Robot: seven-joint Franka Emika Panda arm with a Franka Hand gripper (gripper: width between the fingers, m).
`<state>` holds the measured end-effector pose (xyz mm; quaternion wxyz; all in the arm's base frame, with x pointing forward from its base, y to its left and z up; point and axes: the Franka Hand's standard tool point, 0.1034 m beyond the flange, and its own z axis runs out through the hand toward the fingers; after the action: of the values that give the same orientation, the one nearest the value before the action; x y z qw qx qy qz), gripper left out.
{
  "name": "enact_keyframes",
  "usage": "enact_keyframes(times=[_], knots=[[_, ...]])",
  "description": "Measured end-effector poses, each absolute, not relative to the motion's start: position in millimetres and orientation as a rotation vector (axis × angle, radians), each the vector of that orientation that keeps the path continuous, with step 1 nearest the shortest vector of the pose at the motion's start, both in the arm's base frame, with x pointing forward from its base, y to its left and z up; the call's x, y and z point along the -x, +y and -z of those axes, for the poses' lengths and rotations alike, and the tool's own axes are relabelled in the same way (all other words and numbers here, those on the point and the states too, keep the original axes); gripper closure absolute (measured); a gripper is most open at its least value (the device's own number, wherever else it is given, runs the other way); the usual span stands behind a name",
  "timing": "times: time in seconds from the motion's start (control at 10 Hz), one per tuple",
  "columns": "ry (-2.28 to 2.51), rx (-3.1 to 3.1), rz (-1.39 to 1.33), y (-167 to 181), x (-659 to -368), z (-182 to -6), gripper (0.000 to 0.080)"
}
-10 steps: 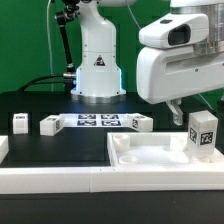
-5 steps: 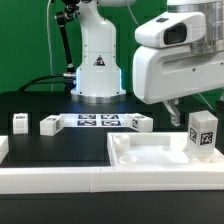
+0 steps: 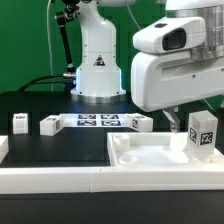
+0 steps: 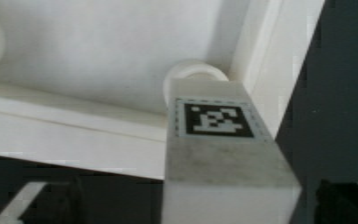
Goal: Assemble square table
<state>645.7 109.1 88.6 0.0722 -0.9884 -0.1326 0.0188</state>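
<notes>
— While the arm hangs over the exterior view's right end of the table (image 3: 40,140), tell me where the parts sit.

— I have the slab (image 3: 150,158) lying flat at the front, rim up. One leg (image 3: 204,133) stands upright at its corner on the exterior view's right. Three loose legs (image 3: 49,124) sit in a row at the back: two to one side of the marker board (image 3: 98,121), one just beside its other end.

— And the fingers?

— I make out one of the fingers (image 3: 173,118) under the wrist housing, and it stands apart from the upright leg. On the wrist view the leg (image 4: 220,130) runs up the middle to the corner socket (image 4: 202,72). What looks like a finger shows off to one side, not touching it. So I read them as released, grasping nothing. The second finger I cannot see.

— Which step, then?

— I judge it as fitting the first leg. It is at its corner, but I cannot tell whether it is screwed home. No other leg stands on the slab that I can see.

— Next move?

— If it is loose, I would close squarely on it without tipping it and turn it down. If it is seated, I lift straight clear and reach for the loose leg nearest the slab, by the marker board.
</notes>
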Motion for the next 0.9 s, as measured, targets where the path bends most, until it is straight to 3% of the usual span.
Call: enact_keyframes(times=[0.1,0.3,0.4,0.5,0.9], knots=[[-0.401,2.97,-0.056,108.1,-645.9,-88.6,0.0151],[-0.402,2.969,-0.056,108.7,-645.8,-88.5,0.0424],[-0.401,2.969,-0.056,108.6,-645.8,-88.5,0.0424],[-0.401,2.969,-0.056,108.8,-645.9,-88.6,0.0509],[-0.363,2.974,-0.058,108.7,-645.9,-88.5,0.0509]])
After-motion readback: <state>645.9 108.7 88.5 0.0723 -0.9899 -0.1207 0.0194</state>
